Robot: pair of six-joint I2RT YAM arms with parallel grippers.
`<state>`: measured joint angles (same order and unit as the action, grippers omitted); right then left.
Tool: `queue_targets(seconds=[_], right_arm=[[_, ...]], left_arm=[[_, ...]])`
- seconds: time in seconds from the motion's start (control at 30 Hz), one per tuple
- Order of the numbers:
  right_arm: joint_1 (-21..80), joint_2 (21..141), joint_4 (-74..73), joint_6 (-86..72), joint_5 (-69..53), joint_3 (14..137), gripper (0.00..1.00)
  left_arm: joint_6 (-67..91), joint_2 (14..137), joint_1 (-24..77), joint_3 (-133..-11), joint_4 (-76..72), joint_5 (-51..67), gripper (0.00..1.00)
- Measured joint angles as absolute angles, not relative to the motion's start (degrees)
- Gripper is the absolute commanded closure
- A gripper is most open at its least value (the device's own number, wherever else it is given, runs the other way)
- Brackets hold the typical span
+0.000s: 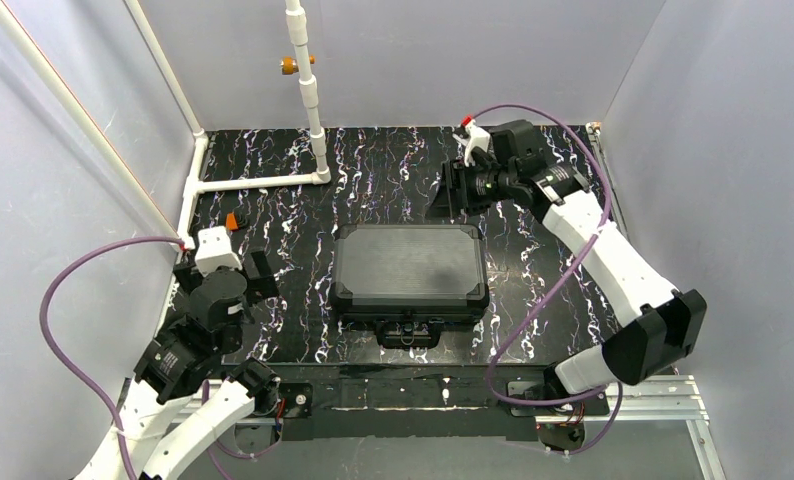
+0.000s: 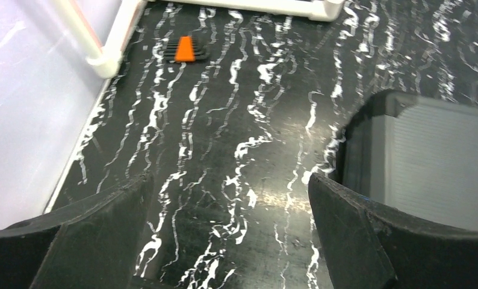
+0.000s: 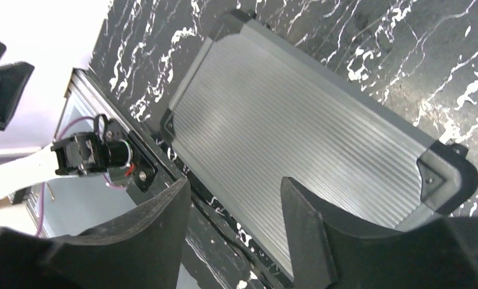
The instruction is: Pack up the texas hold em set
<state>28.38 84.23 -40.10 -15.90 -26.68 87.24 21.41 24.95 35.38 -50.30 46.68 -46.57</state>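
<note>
Top external: case [image 1: 410,265] shut, flat at centre of table [image 1: 393,170] | left gripper [image 2: 227,235] spread wide, empty, off the case's left side | right gripper [image 3: 233,217] spread wide, empty, beyond its far edge, not touching

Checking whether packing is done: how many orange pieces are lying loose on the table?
1. An orange triangle lies at the far left, beside the white pipe frame, well apart from the closed case. Any others may be hidden inside the case.
</note>
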Motion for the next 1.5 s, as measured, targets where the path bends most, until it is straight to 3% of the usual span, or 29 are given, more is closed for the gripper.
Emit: queue_targets(seconds=[0.2, 0.4, 0.67, 0.87, 1.07, 1.23, 1.33, 1.5], right_arm=[[29.1, 76.29, -37.58, -18.06, -25.28, 78.41, 0.28], [29.74, 68.66, -35.44, -19.53, -23.11, 70.78, 0.34], [33.39, 53.91, -31.14, -25.39, -15.53, 56.42, 0.36], [37.91, 44.97, -30.33, -26.61, -12.16, 49.58, 0.36], [46.37, 47.72, -33.76, -24.18, -7.46, 48.14, 0.4], [62.52, 55.37, -34.33, -22.68, 6.2, 51.35, 0.46], [70.46, 58.37, -34.0, -22.55, 12.19, 51.22, 0.52], [75.22, 56.62, -29.43, -23.46, 16.8, 47.81, 0.58]], left_arm=[[17.78, 27.33, 35.38, -49.84, 42.35, -34.94, 0.05], [14.85, 30.72, 35.38, -48.38, 37.5, -20.1, 0.09], [12.21, 45.63, 35.4, -51.0, 34.7, -2.76, 0.23], [7.31, 59.92, 36.56, -60.23, 32.71, 6.94, 0.32], [4.6, 69.52, 39.51, -61.17, 32.08, 7.99, 0.38], [4.01, 70.37, 40.38, -60.66, 30.79, 8.49, 0.41], [3.97, 70.98, 40.77, -60.58, 30.28, 8.64, 0.48], [3.73, 72.73, 41.12, -60.58, 29.98, 9.45, 0.59]])
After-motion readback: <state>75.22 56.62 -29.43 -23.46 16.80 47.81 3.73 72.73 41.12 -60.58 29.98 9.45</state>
